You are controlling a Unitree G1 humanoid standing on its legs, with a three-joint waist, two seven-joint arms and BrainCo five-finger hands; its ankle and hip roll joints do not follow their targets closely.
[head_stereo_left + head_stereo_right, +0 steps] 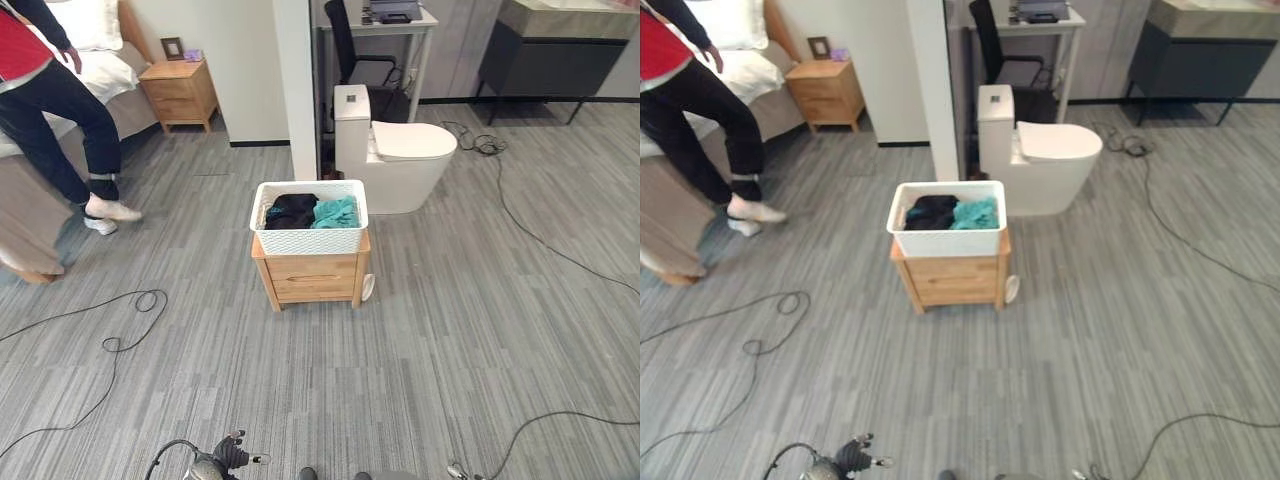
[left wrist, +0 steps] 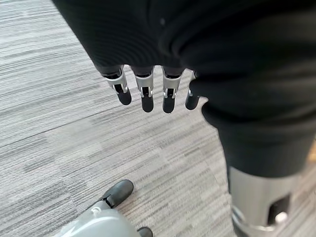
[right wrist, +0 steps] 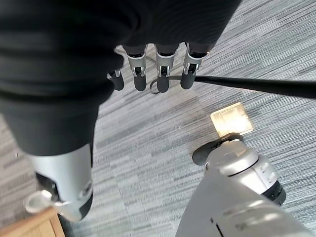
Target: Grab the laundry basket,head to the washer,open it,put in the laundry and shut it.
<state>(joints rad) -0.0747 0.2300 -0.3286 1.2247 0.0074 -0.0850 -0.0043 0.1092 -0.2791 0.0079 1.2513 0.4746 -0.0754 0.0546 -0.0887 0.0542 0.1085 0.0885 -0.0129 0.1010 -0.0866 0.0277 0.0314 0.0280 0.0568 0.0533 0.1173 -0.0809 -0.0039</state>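
From the left eye view, the white laundry basket (image 1: 308,217) sat on a small wooden nightstand (image 1: 312,277) in the middle of the grey plank floor (image 1: 450,330), holding black clothing (image 1: 292,210) and a teal garment (image 1: 336,211), well apart from the robot's left hand (image 1: 232,455), which showed low at the frame's bottom edge. Behind the basket stood a white toilet (image 1: 395,150) beside a white wall partition (image 1: 297,80); a second wooden nightstand (image 1: 180,93) and a bed (image 1: 95,60) lay at the far left, where a person (image 1: 55,110) in dark trousers stood near the bed. A desk with a black chair (image 1: 355,45) and a dark cabinet (image 1: 555,60) lined the far wall. The right eye view gave the same layout, with the basket resting squarely on top of its wooden surface and the left hand again low in the frame, far short of the basket. In the left wrist view, the left hand's fingers (image 2: 147,94) hung straight and released above bare floor, grasping nothing, the dark ribbed cover (image 2: 197,44) above them. In the right wrist view, the right hand (image 3: 148,69) pointed down at the floor with its fingers (image 3: 163,76) likewise straight and relaxed, holding nothing; a pale square floor plate (image 3: 231,118) lay below them, and a corner of light wood (image 3: 34,224) showed at the frame's edge.
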